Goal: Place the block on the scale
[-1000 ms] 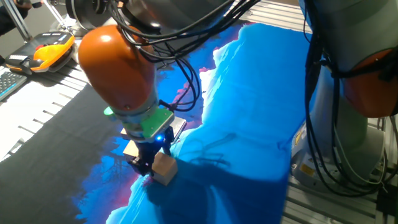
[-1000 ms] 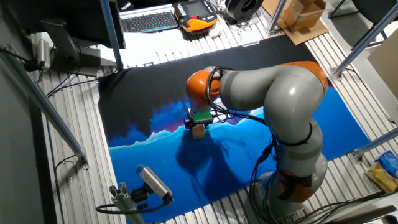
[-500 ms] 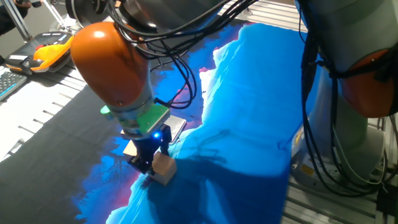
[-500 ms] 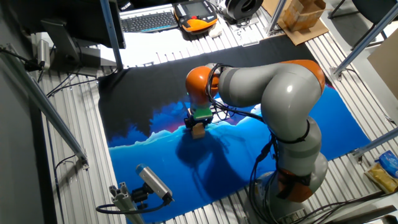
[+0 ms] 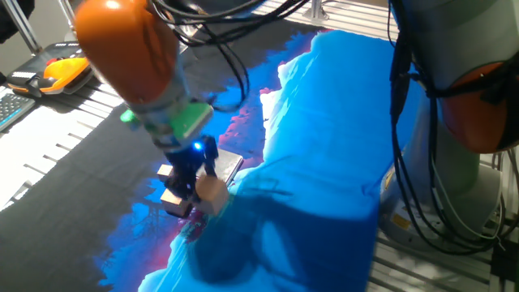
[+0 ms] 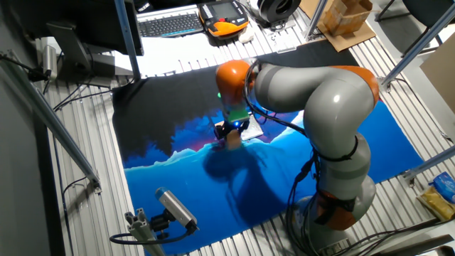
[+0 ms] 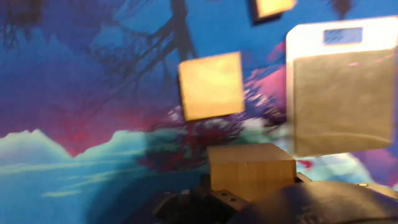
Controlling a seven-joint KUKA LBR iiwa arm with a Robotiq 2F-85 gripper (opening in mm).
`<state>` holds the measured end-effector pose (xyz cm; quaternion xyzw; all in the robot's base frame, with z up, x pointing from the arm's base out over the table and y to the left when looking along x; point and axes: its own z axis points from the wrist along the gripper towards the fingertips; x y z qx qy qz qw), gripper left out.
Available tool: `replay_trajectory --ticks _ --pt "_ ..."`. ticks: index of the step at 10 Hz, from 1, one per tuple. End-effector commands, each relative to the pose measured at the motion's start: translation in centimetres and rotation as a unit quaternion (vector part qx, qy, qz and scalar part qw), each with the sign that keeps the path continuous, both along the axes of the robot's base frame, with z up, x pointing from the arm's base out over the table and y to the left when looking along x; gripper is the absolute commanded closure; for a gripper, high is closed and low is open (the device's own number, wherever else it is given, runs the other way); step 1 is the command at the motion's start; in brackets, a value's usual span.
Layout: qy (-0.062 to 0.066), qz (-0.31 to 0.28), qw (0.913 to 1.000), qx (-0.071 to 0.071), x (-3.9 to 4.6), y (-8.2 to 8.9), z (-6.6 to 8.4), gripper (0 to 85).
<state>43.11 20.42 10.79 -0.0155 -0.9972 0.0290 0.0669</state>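
Note:
My gripper is shut on the block, the largest tan wooden cube, and holds it a little above the blue mat. In the hand view the block sits between my fingers at the bottom of the frame. The scale, a dark grey plate with a white rim, lies on the mat ahead and to the right of the block. It also shows just behind my gripper in one fixed view and beside it in the other fixed view.
A medium tan cube lies on the mat left of the scale, also seen in one fixed view. A tiny tan cube lies farther off. A keyboard and an orange pendant lie beyond the mat.
My gripper has risen off the mat with the block in it and shifted toward the scale. The cubes on the mat have not moved.

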Motion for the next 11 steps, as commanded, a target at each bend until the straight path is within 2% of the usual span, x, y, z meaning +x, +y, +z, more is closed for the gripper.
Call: replay_trajectory --ticks 1,3,5,6,7,10,11 --pt "-0.006 -0.009 0.9999 0.006 0.53 -0.6 1.8 85.0" --pt "-0.017 -0.018 0.9997 0.007 1.89 -1.4 1.5 85.0" --pt "-0.02 -0.021 0.9995 0.009 3.11 -2.4 1.2 85.0" --pt "-0.019 -0.024 0.9993 0.02 3.79 -3.3 1.0 85.0" --pt "-0.022 -0.016 0.9995 0.017 4.13 -4.1 0.8 85.0" --pt "-0.035 0.004 0.9993 0.006 4.42 -6.7 -0.5 85.0" --pt "-0.038 0.007 0.9992 0.008 4.53 -7.6 -0.8 85.0"
